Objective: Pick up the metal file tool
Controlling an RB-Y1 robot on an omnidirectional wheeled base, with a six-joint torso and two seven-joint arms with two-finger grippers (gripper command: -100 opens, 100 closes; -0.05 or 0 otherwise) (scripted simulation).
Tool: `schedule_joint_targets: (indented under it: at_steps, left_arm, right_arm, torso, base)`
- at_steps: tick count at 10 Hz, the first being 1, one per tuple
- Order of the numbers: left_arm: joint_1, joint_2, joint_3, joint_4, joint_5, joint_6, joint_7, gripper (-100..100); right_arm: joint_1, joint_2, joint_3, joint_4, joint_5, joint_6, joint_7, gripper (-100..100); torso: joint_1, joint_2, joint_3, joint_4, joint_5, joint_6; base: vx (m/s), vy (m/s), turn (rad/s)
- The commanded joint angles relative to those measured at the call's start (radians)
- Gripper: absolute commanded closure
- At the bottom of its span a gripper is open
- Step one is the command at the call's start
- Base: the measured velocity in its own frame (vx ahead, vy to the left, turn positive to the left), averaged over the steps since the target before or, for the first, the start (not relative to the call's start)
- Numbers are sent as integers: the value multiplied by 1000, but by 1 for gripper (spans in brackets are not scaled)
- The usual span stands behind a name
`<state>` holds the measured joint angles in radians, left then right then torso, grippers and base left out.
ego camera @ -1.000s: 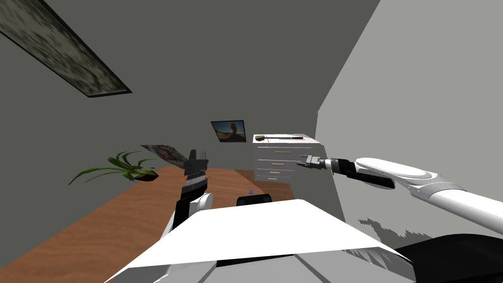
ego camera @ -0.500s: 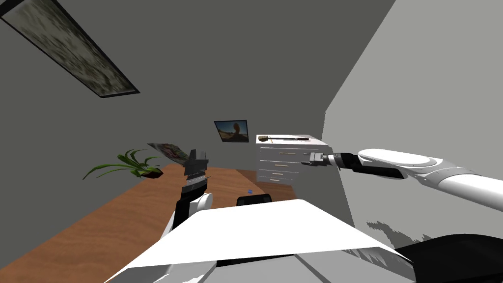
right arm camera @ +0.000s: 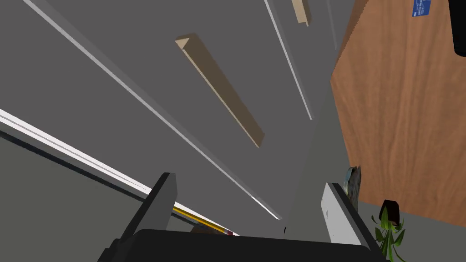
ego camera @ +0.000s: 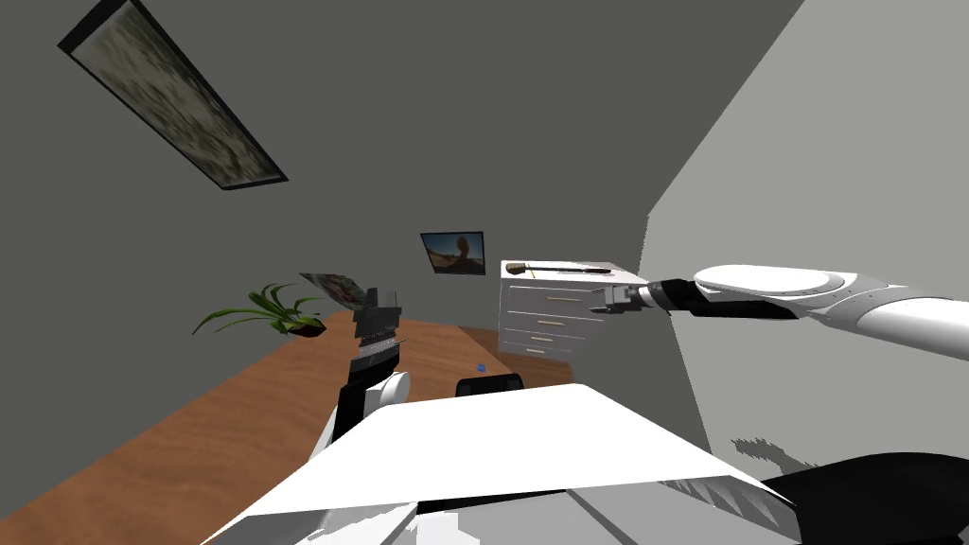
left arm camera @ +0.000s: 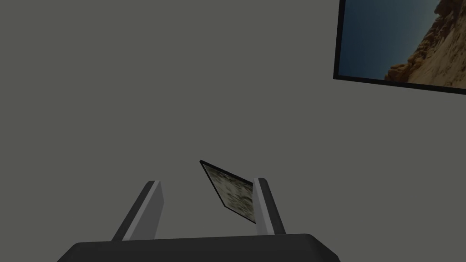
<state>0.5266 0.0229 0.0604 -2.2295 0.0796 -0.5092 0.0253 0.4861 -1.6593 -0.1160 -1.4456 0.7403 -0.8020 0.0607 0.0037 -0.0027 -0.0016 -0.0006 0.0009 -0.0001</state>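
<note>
**Item:** file [ego camera: 566, 271], a long, thin, dark tool with a brownish lump at one end. Which end is the handle cannot be told.

**Location:** lying flat on top of the white dresser [ego camera: 554, 326], set back from its front edge.

**Long axis:** runs side to side along the dresser top, roughly parallel with the drawer fronts.

**Adjacent:** a yellow pencil [right arm camera: 200, 221] at the front edge, seen just past the right end effector's body.

**Right end effector** [ego camera: 600, 298]:
- Released and holding nothing, with its fingers [right arm camera: 336, 211] spread.
- It sits level with the top drawer, near the dresser's right corner.
- It faces the drawer front and its tan handle [right arm camera: 220, 93].
- It is apart from the file, which lies above it and a little towards the robot's left.

**Left end effector** [ego camera: 381, 295]: released and empty, raised in front of the chest, well apart from the dresser.

**Nearer arm:** the right, by a clear margin.

**Stage (judged):** approach, with no contact made yet.

**Next move (judged):**
- Rise clear of the dresser's top edge.
- Travel over the top and come down with the fingers set across the file's thin shaft, not along it.

**Hazards (judged):**
- The front edge of the dresser top stands between end effector and file.
- The pencil lies close enough to be nudged or caught in the grip.

**Surroundings:** wooden floor [ego camera: 237, 416], potted plant [ego camera: 270, 317] and a small blue thing [ego camera: 482, 368] on the floor
</note>
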Motion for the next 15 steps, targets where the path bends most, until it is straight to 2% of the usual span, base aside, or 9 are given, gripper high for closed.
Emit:
schedule_joint_targets:
  at_steps: [1, 6, 9, 10, 11, 12, 14, 15]
  left_arm:
    - [0, 0, 0, 0, 0, 0, 0, 0]
    - [0, 0, 0, 0, 0, 0, 0, 0]
    - [0, 0, 0, 0, 0, 0, 0, 0]
    - [0, 0, 0, 0, 0, 0, 0, 0]
    - [0, 0, 0, 0, 0, 0, 0, 0]
    - [0, 0, 0, 0, 0, 0, 0, 0]
    - [0, 0, 0, 0, 0, 0, 0, 0]
    - [0, 0, 0, 0, 0, 0, 0, 0]
  right_arm:
    - [9, -50, -8, 9, 13, -10, 2, -100]
    - [-11, -196, 15, 65, 83, -59, -5, -100]
    - [-17, -254, 26, 79, 104, -74, -8, -100]
    - [-21, -288, 38, 92, 122, -89, -11, -100]
    - [-21, -293, 38, 92, 122, -89, -11, -100]
    - [-25, -326, 51, 103, 139, -102, -15, -100]
    - [-25, -326, 51, 103, 139, -102, -15, -100]
    - [-28, -354, 65, 113, 154, -114, -19, -100]
  torso:
    - [0, 0, 0, 0, 0, 0]
    - [-2, 0, 0, 0, 0, 1]
    - [-2, -1, 0, 0, -1, 0]
    - [-3, 0, 0, 0, -1, 1]
    - [-2, -2, -1, 0, -1, 0]
    - [-3, -1, -1, 0, -1, 1]
    - [-4, 0, 0, 0, -1, 1]
    - [-4, 1, 1, 0, -1, 1]
  base:
    - [36, 34, 46]
    - [49, 28, 74]
    - [55, 12, 70]
    - [79, 15, 102]
    - [67, 4, 42]
    - [67, -6, 81]
    - [40, -5, 23]
    - [53, -10, 96]
